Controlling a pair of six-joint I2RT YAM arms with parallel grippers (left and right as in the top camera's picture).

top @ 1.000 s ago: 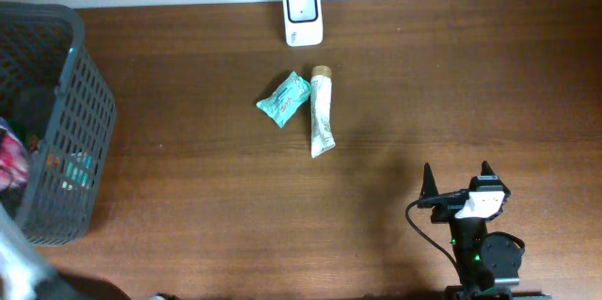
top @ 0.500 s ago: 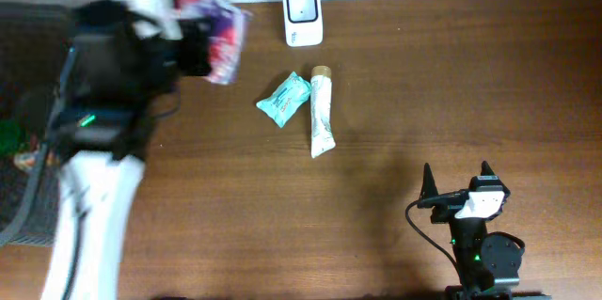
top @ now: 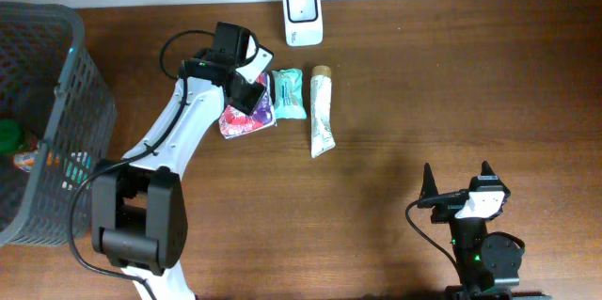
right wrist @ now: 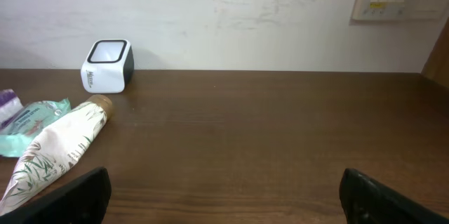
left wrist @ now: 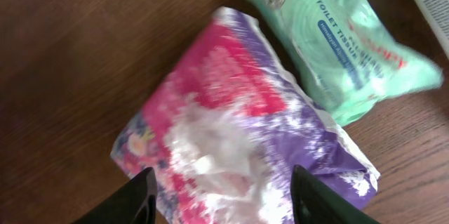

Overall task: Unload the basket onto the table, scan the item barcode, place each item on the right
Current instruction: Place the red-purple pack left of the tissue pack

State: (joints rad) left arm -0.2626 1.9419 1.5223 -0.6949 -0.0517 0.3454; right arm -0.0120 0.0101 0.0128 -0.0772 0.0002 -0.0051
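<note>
The dark basket (top: 92, 112) at the counter's (top: 423, 84) 9 o'clock holds a green thing (top: 7, 135) and an orange one (top: 28, 159), both too small to name. The pink-and-purple packet (left wrist: 231, 119) lies flat at 8 o'clock of the green pack (left wrist: 344, 48) printed "TOILET TISSUE". It sits just beside that pack, pink end toward 8, purple toward 2. The left pincer (left wrist: 223, 182) straddles the packet, jaws apart and gripping nothing. The right pincer (top: 456, 172) gapes wide and empty.

The packet (top: 246, 121), tissue pack (top: 288, 93) and tube (top: 321, 123) lie crowded just below the scanner (top: 302, 15), and the left arm (top: 183, 121) slants across their left side. Right of the tube, the table (top: 470, 84) lies open to the right gripper (top: 456, 182).
</note>
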